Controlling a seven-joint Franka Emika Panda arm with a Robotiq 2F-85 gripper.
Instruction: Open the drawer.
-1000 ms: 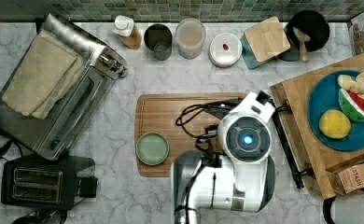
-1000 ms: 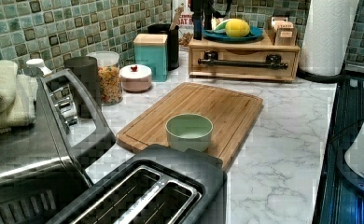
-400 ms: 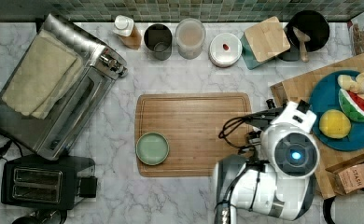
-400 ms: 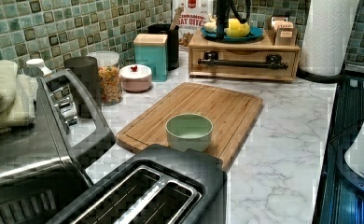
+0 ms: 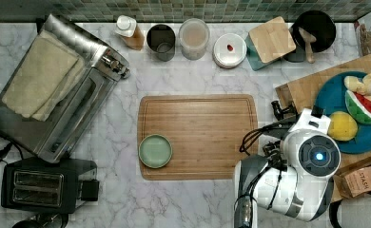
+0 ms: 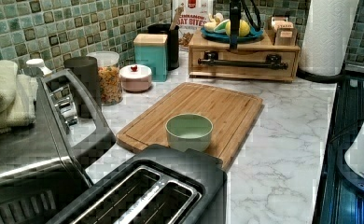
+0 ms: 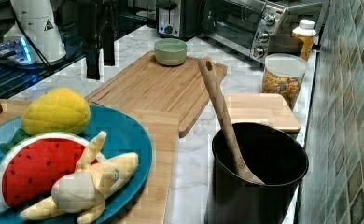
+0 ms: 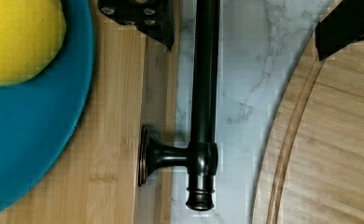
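Observation:
The drawer (image 6: pixel 245 57) is the front of a light-wood box at the counter's far end in the left view, and it looks pushed in. Its long black bar handle (image 6: pixel 243 64) runs across the front. In the wrist view the handle (image 8: pixel 203 93) lies between my two black fingers (image 8: pixel 138 14), which stand apart on either side of it without touching. My gripper (image 8: pixel 241 18) is open and hovers just above the bar (image 6: pixel 235 44). In the right view the gripper (image 7: pixel 101 65) hangs beside the box edge. The arm (image 5: pixel 312 156) hides most of the handle in the top view.
A blue plate (image 5: pixel 336 95) of toy fruit sits on top of the drawer box. A bamboo cutting board (image 5: pixel 198 135) with a green bowl (image 5: pixel 155 151) lies close in front of the handle. Jars line the back wall, and a paper towel roll (image 6: pixel 327 35) stands beside the box.
The arm has swung from over the cutting board toward the top view's right and now sits over the drawer handle, lower than before.

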